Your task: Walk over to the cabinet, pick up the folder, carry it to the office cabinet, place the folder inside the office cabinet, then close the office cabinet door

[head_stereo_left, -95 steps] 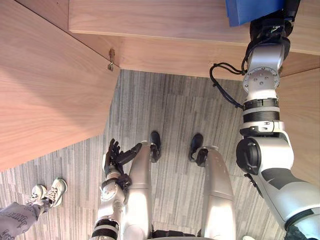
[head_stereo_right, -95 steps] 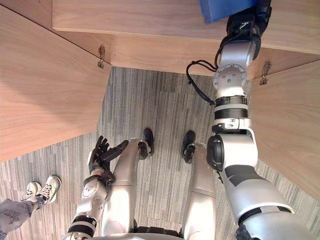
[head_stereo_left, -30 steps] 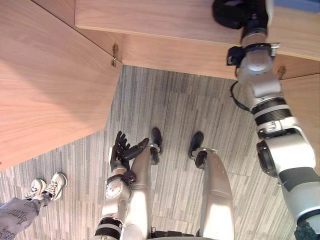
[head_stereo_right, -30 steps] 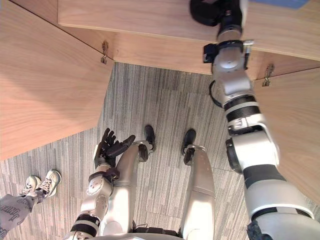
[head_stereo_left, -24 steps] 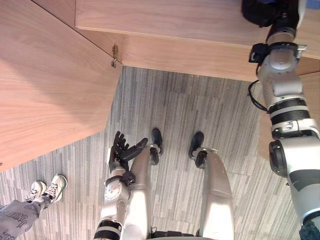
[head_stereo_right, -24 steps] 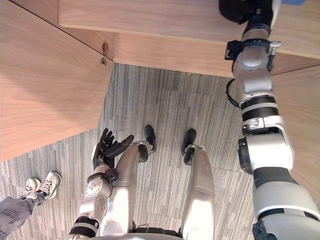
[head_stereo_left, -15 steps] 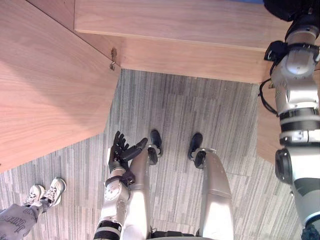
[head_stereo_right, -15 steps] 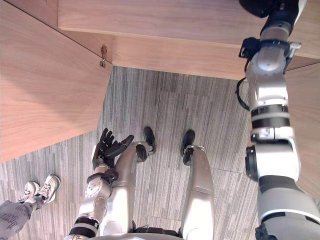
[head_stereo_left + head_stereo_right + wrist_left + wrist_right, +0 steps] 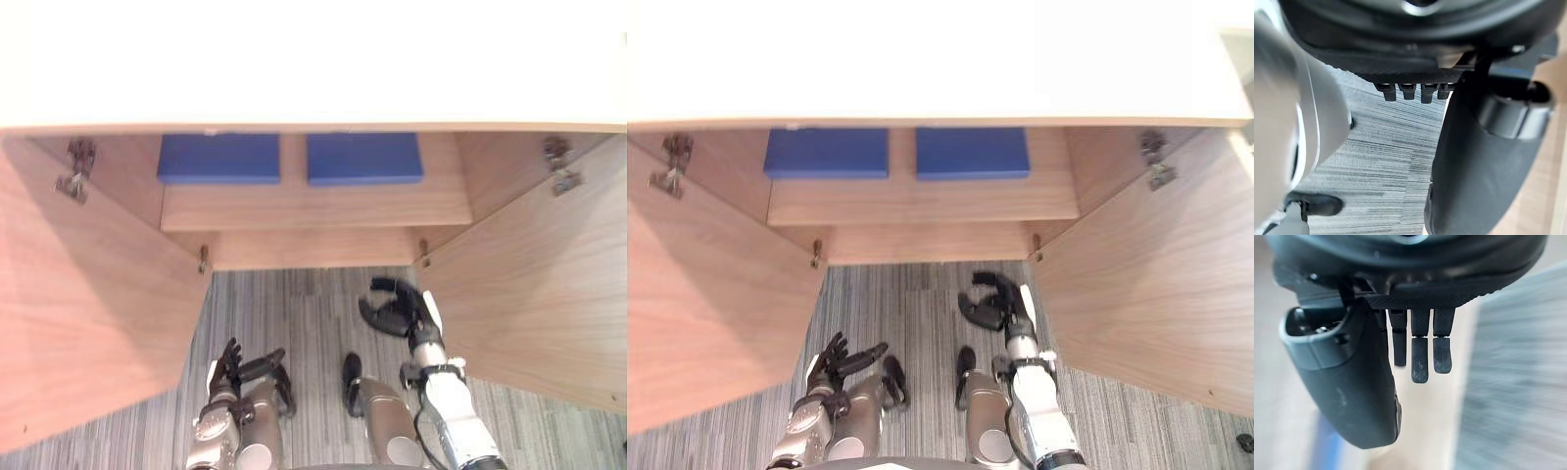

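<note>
Holds nothing in the right hand (image 9: 397, 308): fingers (image 9: 1419, 357) loosely hooked, well apart from the thumb, touching neither wood nor folder. Hovers it above the grey floor (image 9: 304, 304), in front of the open office cabinet (image 9: 313, 250) and just beside the inner face of the right door (image 9: 534, 284). Hangs the left hand (image 9: 233, 364) low at the side, fingers relaxed and spread, empty too.

Shows 2 folders lying flat on the shelf (image 9: 313, 208) inside: the left blue folder (image 9: 218, 158) and the right blue folder (image 9: 364, 158), side by side with a narrow gap between, both set back from the shelf's front edge. Leaves a bare strip of shelf in front of them.

Stands with both doors swung wide, the left door (image 9: 88, 313) and the right door angled outward, with open floor between their edges. Puts the right hand much nearer the right door than the left one.
</note>
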`<state>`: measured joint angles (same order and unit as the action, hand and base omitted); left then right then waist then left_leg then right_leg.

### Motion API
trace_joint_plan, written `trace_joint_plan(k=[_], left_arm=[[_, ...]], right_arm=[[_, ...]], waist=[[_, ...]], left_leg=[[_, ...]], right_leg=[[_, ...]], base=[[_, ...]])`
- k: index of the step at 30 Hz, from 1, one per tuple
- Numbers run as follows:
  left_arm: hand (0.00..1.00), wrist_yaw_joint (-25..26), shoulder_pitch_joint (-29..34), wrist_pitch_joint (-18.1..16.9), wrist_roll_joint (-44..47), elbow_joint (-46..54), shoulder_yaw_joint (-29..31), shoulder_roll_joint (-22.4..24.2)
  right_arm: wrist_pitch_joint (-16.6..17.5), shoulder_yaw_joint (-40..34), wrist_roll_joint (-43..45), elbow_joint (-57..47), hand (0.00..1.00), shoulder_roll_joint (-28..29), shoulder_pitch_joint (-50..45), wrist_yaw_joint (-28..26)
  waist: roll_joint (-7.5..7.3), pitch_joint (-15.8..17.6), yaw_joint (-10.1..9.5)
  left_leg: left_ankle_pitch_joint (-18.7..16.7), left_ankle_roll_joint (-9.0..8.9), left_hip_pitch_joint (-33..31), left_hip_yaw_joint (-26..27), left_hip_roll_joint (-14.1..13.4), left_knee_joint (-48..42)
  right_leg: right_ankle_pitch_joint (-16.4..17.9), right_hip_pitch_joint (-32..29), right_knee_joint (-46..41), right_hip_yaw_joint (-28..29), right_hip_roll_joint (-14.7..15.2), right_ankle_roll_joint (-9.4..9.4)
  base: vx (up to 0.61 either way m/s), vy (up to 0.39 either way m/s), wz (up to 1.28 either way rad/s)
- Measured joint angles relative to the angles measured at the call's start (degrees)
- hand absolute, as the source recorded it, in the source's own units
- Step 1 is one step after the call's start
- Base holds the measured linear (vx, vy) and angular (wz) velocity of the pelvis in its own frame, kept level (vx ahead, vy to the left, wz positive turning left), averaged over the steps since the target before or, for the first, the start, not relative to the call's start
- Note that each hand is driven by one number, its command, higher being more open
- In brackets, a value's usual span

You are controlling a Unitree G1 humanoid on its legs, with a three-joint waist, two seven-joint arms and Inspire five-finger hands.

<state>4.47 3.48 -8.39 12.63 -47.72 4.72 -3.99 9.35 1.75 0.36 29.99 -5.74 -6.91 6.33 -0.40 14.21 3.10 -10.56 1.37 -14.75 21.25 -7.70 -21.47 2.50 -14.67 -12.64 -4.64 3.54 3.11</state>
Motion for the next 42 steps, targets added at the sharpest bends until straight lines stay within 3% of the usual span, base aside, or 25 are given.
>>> trace_joint_plan(k=[3,7,14,18,23,27,30,35,42], left_arm=[[1.00,0.0,1.6,0.2,-1.6,-0.2,0.5,-0.5],[1.00,-0.1,2.9,0.5,-3.4,-0.9,0.7,-0.7],[1.00,-0.8,3.7,0.9,-5.4,-4.4,2.7,-0.6],[1.00,-1.0,5.8,1.3,-5.9,-4.4,2.7,-0.6],[1.00,-2.4,7.8,1.4,-6.0,-5.2,2.2,-1.3],[1.00,-3.1,7.5,0.8,-6.1,-5.2,-0.3,-1.8],[1.00,-3.3,7.2,0.4,-6.0,-5.2,-2.0,-2.2],[1.00,-3.9,5.9,-0.3,-6.1,-5.0,-4.8,-2.2],[1.00,-4.5,2.7,-1.3,-7.1,-4.1,-5.2,-1.1]], right_arm=[[-1.1,-8.0,0.6,10.1,1.00,1.7,-0.7,0.4],[-1.4,-16.6,6.4,14.2,1.00,2.0,-2.3,1.3],[-1.4,-31.6,16.3,13.7,1.00,1.8,-2.7,3.7],[-1.4,-35.3,18.8,8.9,1.00,0.7,-1.9,5.2],[-1.4,-34.9,18.6,7.7,1.00,-7.6,4.9,4.8],[-1.4,-25.5,17.3,7.8,1.00,-21.6,13.5,3.3],[-1.2,-19.3,15.6,8.6,1.00,-26.7,20.0,1.9],[-1.2,-11.4,13.0,14.5,1.00,-33.3,29.5,1.0],[-1.6,-8.2,10.3,9.4,1.00,-35.2,27.3,0.7]], waist=[[0.23,-1.9,1.13],[0.81,-4.9,2.12],[1.21,-7.0,4.07],[1.31,-7.0,4.26],[1.84,-6.5,5.13],[4.72,-4.7,6.01],[6.22,-3.3,6.01],[8.99,-0.7,5.94],[10.45,0.1,6.26]], left_leg=[[1.3,-0.05,5.8,2.8,1.5,5.8],[1.9,-0.22,9.9,5.9,2.5,9.9],[2.8,-0.37,14.9,10.8,4.0,14.4],[2.3,-1.16,16.2,15.4,4.6,15.3],[0.7,-1.44,16.2,20.2,5.1,14.1],[-0.8,-1.21,14.6,22.7,5.6,12.2],[-1.1,-0.87,13.4,22.6,5.6,11.6],[-1.7,-0.47,11.8,21.5,4.6,10.6],[-2.2,-1.15,11.7,18.4,3.8,11.2]], right_leg=[[-2.9,5.1,6.8,2.3,0.0,0.70],[-4.7,7.7,10.6,5.4,0.0,1.09],[-6.4,8.6,12.5,10.9,-0.5,1.36],[-7.3,7.3,12.9,15.8,-0.9,1.66],[-9.0,4.8,13.8,22.4,-1.5,1.85],[-10.2,2.6,14.9,26.0,-1.4,2.10],[-11.3,1.4,16.2,26.4,-1.3,1.92],[-12.7,0.2,17.6,26.4,-2.0,2.36],[-13.9,-0.4,17.2,25.7,-3.0,2.93]], base=[[0.12,0.048,-0.39],[0.06,0.029,-0.40],[-0.03,0.013,-0.39],[-0.07,0.020,-0.67],[-0.04,0.023,-0.71],[-0.02,0.017,-0.46],[0.01,-0.008,-0.26],[0.06,-0.041,-0.16],[0.10,-0.037,-0.16]])
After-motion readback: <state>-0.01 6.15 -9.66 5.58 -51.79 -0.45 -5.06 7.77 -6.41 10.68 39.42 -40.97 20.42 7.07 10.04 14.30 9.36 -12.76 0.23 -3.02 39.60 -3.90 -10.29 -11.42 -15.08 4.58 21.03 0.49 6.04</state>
